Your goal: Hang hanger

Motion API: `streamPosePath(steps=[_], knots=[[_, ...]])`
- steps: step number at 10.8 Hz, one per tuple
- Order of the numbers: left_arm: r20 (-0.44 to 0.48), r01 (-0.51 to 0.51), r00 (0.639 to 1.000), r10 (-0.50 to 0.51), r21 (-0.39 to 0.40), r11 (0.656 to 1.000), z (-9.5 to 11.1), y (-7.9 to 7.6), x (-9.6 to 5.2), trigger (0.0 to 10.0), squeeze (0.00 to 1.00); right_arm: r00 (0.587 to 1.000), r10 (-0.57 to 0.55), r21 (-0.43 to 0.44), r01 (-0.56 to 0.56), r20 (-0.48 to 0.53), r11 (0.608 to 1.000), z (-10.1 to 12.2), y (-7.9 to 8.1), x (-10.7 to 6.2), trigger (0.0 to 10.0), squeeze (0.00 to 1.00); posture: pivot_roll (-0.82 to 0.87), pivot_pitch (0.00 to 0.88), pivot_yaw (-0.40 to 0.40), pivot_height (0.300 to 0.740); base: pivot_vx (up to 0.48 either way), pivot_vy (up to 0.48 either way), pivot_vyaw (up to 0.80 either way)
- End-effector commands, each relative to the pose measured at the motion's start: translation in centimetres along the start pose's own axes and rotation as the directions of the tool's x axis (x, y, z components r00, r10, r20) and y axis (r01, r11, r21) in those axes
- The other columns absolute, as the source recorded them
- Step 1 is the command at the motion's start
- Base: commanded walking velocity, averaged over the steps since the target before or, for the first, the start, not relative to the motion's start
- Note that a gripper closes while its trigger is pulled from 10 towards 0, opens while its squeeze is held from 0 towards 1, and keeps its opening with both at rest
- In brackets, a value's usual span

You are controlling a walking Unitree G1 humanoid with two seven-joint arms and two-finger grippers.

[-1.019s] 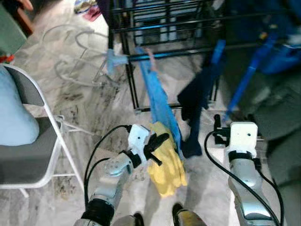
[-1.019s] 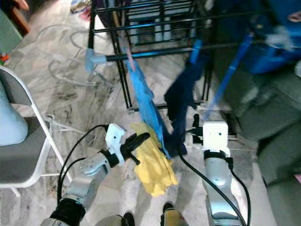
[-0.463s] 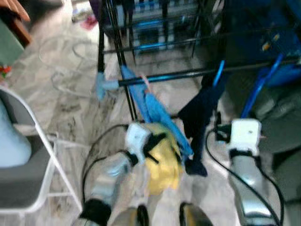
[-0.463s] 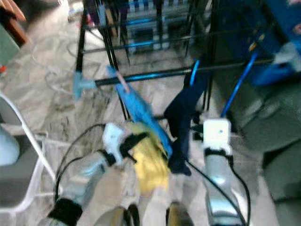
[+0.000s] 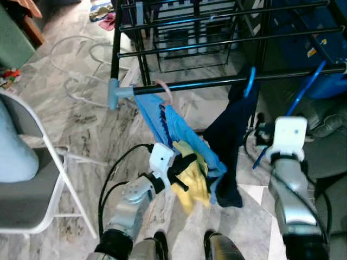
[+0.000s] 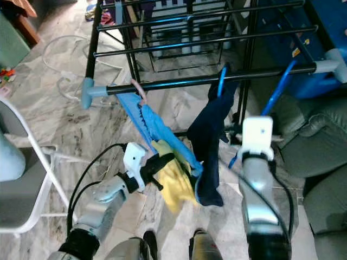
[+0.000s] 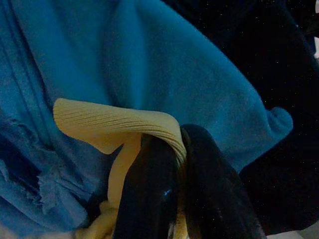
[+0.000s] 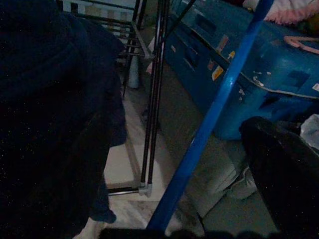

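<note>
A black drying-rack rail crosses in front of me. A pink hanger hook on it carries a blue garment. A blue hanger hook farther right holds a dark navy garment. My left gripper is shut on a yellow ribbed cloth, pressed against the blue garment's lower edge; the left wrist view has the yellow cloth pinched against blue fabric. My right gripper sits at the lower end of a slanted blue hanger arm, right of the navy garment.
A white-framed chair with a light blue cushion stands at the left. A white tubular frame stands on the marble floor beyond it. A blue bin and a grey sofa close off the right. More rack bars lie behind the rail.
The camera has shifted and sharpened after blur. My left gripper has kept the yellow cloth against the blue garment. The right arm sits nearer the rail.
</note>
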State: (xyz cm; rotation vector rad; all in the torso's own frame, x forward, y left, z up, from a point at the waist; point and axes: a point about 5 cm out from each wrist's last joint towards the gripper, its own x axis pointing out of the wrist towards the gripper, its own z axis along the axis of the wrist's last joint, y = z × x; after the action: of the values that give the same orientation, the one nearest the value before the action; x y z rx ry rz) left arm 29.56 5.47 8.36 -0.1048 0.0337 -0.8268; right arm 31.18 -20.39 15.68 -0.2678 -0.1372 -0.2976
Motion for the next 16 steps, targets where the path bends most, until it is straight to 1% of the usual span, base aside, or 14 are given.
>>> streamPosePath(steps=[1, 2, 3, 5, 6, 7, 8, 10, 12, 13, 14, 16], knots=[[-0.007, -0.005, 1.000, 0.005, 0.008, 1.000, -0.2, 0.1, -0.4, 10.0, 0.00, 0.999, -0.002, -0.001, 0.002, -0.042, 1.000, -0.7, 0.2, -0.2, 10.0, 0.00, -0.16, 0.248, 0.105, 0.740, 0.000, 0.000, 0.00], [-0.008, -0.011, 1.000, 0.011, 0.008, 1.000, -0.3, 0.1, -0.5, 10.0, 0.00, 0.993, -0.051, -0.019, 0.049, -0.105, 0.999, -1.6, -0.5, -0.9, 10.0, 0.00, -0.16, 0.252, 0.100, 0.740, 0.000, 0.000, 0.00], [-0.009, -0.014, 1.000, 0.014, 0.007, 1.000, -0.3, 0.1, -0.5, 10.0, 0.00, 0.985, -0.094, -0.055, 0.086, -0.146, 0.995, -2.3, -1.7, -1.6, 10.0, 0.00, -0.16, 0.253, 0.101, 0.740, 0.000, 0.000, 0.00], [-0.011, -0.011, 1.000, 0.011, 0.008, 1.000, -0.3, 0.0, -0.5, 10.0, 0.00, 0.976, -0.145, -0.076, 0.134, -0.165, 0.988, -2.8, -3.1, -2.0, 10.0, 0.00, -0.17, 0.253, 0.105, 0.740, 0.000, 0.000, 0.00], [-0.013, -0.003, 1.000, 0.004, 0.009, 1.000, -0.3, 0.0, -0.3, 10.0, 0.00, 0.975, -0.155, -0.078, 0.144, -0.160, 0.987, -2.7, -3.8, -1.8, 10.0, 0.00, -0.18, 0.254, 0.114, 0.740, 0.000, 0.000, 0.00], [-0.016, 0.004, 1.000, -0.004, 0.011, 1.000, -0.4, 0.0, -0.2, 10.0, 0.00, 0.978, -0.146, -0.090, 0.133, -0.149, 0.987, -2.6, -4.0, -1.6, 10.0, 0.00, -0.18, 0.254, 0.114, 0.740, 0.000, 0.000, 0.00], [-0.020, 0.009, 1.000, -0.009, 0.012, 1.000, -0.4, -0.1, -0.1, 10.0, 0.00, 0.985, -0.107, -0.096, 0.095, -0.133, 0.991, -2.2, -3.6, -1.1, 10.0, 0.00, -0.18, 0.250, 0.118, 0.740, 0.000, 0.000, 0.00], [-0.023, 0.010, 1.000, -0.010, 0.013, 1.000, -0.4, -0.2, 0.0, 10.0, 0.00, 0.987, -0.072, -0.106, 0.058, -0.140, 0.993, -1.9, -3.2, -0.6, 10.0, 0.00, -0.18, 0.248, 0.117, 0.740, 0.000, 0.000, 0.00], [-0.028, 0.004, 1.000, -0.003, 0.014, 1.000, -0.6, -0.2, -0.1, 10.0, 0.00, 0.989, -0.026, -0.111, 0.010, -0.146, 0.994, -1.4, -3.4, 1.0, 10.0, 0.00, -0.17, 0.248, 0.109, 0.740, 0.000, 0.000, 0.00], [-0.028, -0.002, 1.000, 0.002, 0.013, 1.000, -0.6, -0.2, -0.1, 10.0, 0.00, 0.988, -0.007, -0.111, -0.010, -0.151, 0.994, -1.0, -3.4, 1.7, 8.3, 0.00, -0.17, 0.249, 0.101, 0.740, 0.000, 0.000, 0.00], [-0.030, -0.005, 1.000, 0.006, 0.014, 1.000, -0.7, -0.1, -0.2, 10.0, 0.00, 0.988, -0.013, -0.111, -0.004, -0.151, 0.994, -0.9, -3.4, 2.0, 0.0, 0.00, -0.17, 0.249, 0.100, 0.740, 0.000, 0.000, 0.00], [-0.036, -0.009, 0.999, 0.010, 0.015, 1.000, -0.8, -0.1, -0.3, 10.0, 0.00, 0.985, -0.022, -0.126, 0.000, -0.171, 0.992, -0.9, -3.5, 2.0, 0.0, 0.00, -0.16, 0.249, 0.098, 0.740, 0.000, 0.000, 0.00]])
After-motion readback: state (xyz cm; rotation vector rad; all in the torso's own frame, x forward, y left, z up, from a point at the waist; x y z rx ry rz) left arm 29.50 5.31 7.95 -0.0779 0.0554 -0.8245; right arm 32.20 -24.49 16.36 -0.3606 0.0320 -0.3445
